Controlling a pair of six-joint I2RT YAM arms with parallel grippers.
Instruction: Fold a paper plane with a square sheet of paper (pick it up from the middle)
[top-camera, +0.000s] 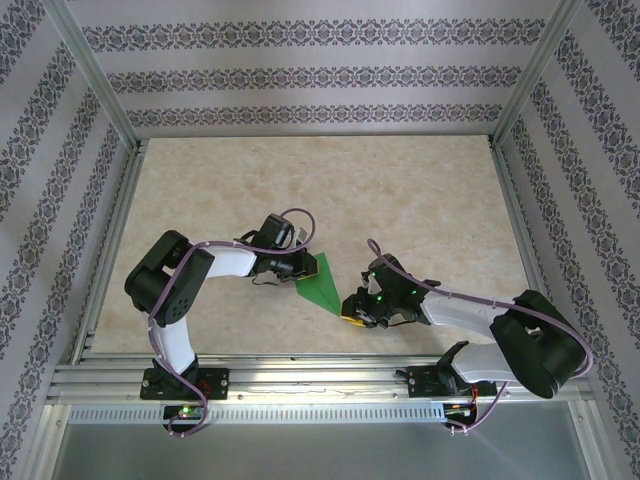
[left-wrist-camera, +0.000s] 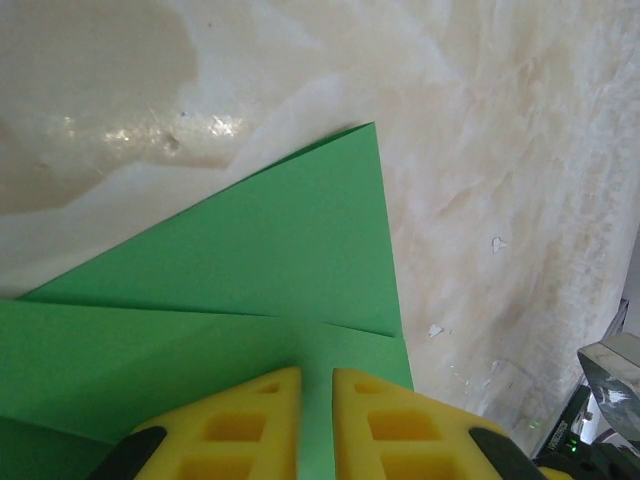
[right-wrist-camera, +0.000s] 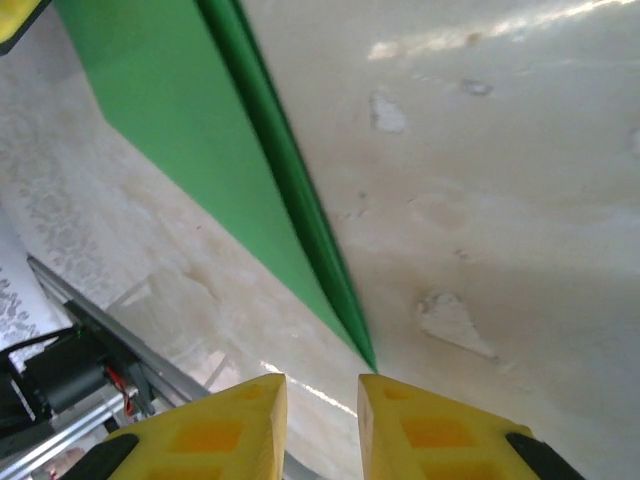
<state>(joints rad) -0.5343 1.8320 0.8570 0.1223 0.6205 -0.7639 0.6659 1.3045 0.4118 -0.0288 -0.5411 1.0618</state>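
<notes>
Where the left arm (top-camera: 185, 290) bends in from the near-left corner of the table (top-camera: 400, 190), its forearm runs rightward, and the left gripper (top-camera: 296, 270) sits at the wide rear end of the plane (top-camera: 321, 287). In the left wrist view its two yellow fingers (left-wrist-camera: 250, 425) stand close together with only a narrow slit between them. Green paper runs into that slit, but the jaws are not yet pinched shut on the plane's rear edge. Ahead of those fingers the layers show: an upper flap ending in a sharp corner, and a second layer beneath it, with a straight fold line between them. The plane is a slim, bright green dart lying toward the near middle of the table, between the two grippers. In the top view its wide end points up and left and its tip points down and right. From the right wrist it reads as a long green strip with a darker folded edge along one side, narrowing to a tip just ahead of that wrist's fingers. The right gripper (top-camera: 357, 317) is just beside the tip, its jaws apart, with bare table showing in the gap. I cannot tell whether a fingertip touches the paper. Behind it the right arm (top-camera: 480, 320) stretches back to the near-right corner.
</notes>
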